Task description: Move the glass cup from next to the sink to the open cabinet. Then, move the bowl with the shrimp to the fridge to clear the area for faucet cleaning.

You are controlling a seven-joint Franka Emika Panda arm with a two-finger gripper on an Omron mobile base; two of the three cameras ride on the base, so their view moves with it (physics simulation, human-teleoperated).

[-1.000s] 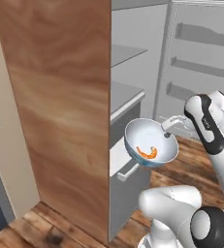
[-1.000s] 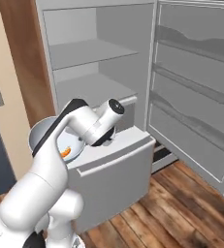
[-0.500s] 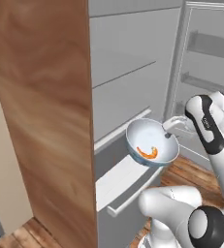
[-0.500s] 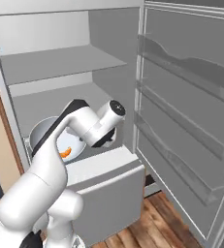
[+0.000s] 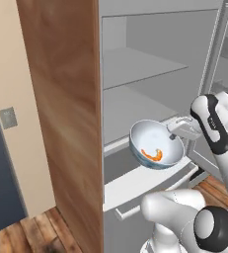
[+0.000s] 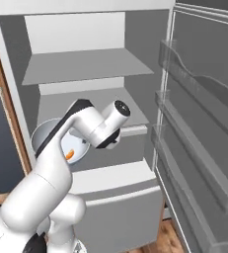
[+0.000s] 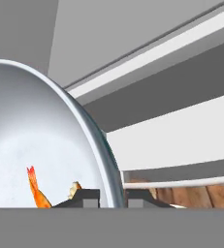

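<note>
The bowl (image 5: 155,144) is pale blue-white and hangs tilted in front of the open fridge (image 5: 150,69), level with its lower shelf. An orange shrimp (image 5: 152,155) lies inside it. My gripper (image 5: 177,132) is shut on the bowl's right rim. In the hand view the rim of the bowl (image 7: 40,140) runs down between the two fingertips (image 7: 84,197) of the gripper (image 7: 112,198), with the shrimp (image 7: 36,190) just left of them. From the right, the bowl (image 6: 46,136) and shrimp (image 6: 70,154) peek out behind my arm. The glass cup, sink, open cabinet and faucet are out of view.
A brown wood side panel (image 5: 66,113) cases the fridge on the left, beside a beige wall with an outlet (image 5: 7,117). Grey drawers (image 6: 115,197) sit under the bowl. The open door's racks (image 6: 199,123) stand to the right. The floor (image 5: 31,234) is wood.
The whole picture has shifted as the base drove: the fridge interior now sits closer and more central. The bowl stays in the gripper, in the same place relative to the arm.
</note>
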